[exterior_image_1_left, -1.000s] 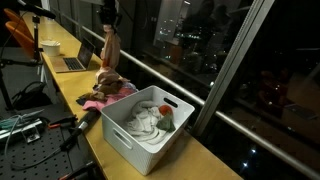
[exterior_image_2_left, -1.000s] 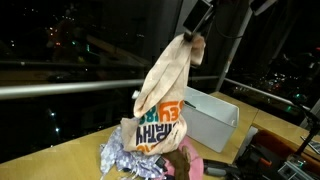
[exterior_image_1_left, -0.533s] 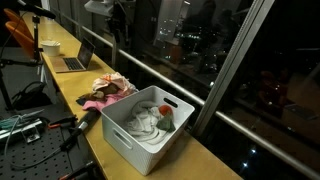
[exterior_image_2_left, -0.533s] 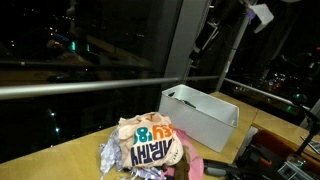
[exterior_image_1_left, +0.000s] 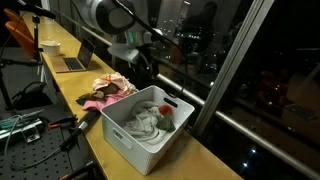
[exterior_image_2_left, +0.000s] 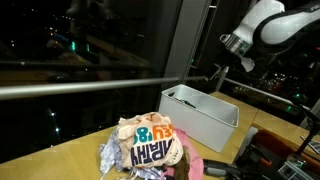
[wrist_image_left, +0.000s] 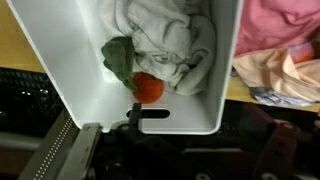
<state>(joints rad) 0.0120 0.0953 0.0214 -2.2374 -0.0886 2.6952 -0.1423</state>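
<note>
**Exterior view.** The robot's hand (exterior_image_1_left: 143, 63) hangs dark against the night window, above the far end of a white bin (exterior_image_1_left: 125, 140) on the long wooden desk (exterior_image_1_left: 65, 82). How far its jaws are parted cannot be told here. The bin holds a crumpled white towel (exterior_image_1_left: 145, 122) and a red-orange ball (exterior_image_1_left: 164, 110). A heap of cloth lies just beside it, and a laptop (exterior_image_1_left: 75, 58) sits farther along the desk.

**Exterior view.** The hand (exterior_image_2_left: 220, 72) hovers over the bin (exterior_image_2_left: 205, 120), apart from it and too dim to read its grip. A printed T-shirt (exterior_image_2_left: 152, 148) tops the heap in the foreground.

**Wrist view.** The camera looks straight down into the bin (wrist_image_left: 70, 60). The towel (wrist_image_left: 170, 40) fills one end, and a green item (wrist_image_left: 120, 60) touches the ball (wrist_image_left: 148, 88) near the handle slot (wrist_image_left: 150, 113). A pink cloth (wrist_image_left: 275, 30) lies outside the wall.
</note>
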